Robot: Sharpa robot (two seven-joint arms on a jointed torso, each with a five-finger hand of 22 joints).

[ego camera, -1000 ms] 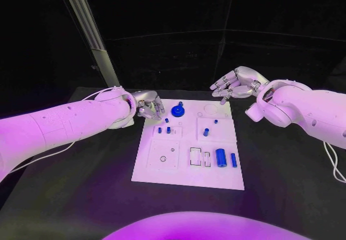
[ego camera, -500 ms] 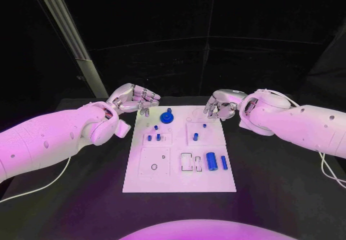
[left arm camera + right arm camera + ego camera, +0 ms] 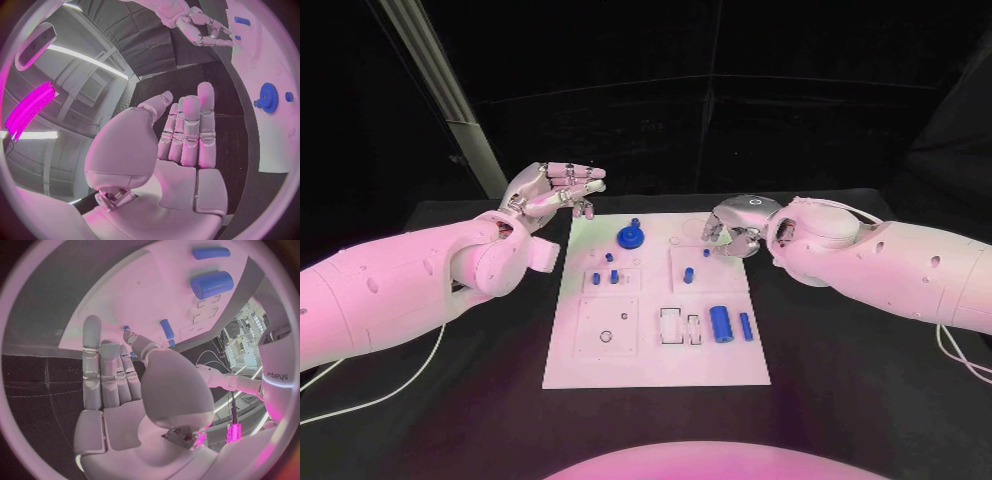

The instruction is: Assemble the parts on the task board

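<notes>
Your left hand point(image 3: 557, 189) hovers empty, fingers straight, beside the board point(image 3: 658, 345). Your right hand point(image 3: 737, 224) hangs empty over its far corner, fingers apart, likely positioning to reach a peg point(image 3: 688, 273).

One word can be read: "sharpa", in dark lowercase letters upside down on the robot's white body point(image 3: 277, 371) at the rim of the right wrist view. The task board point(image 3: 656, 350) carries only outlined shapes, with no letters or numbers that can be made out.
</notes>
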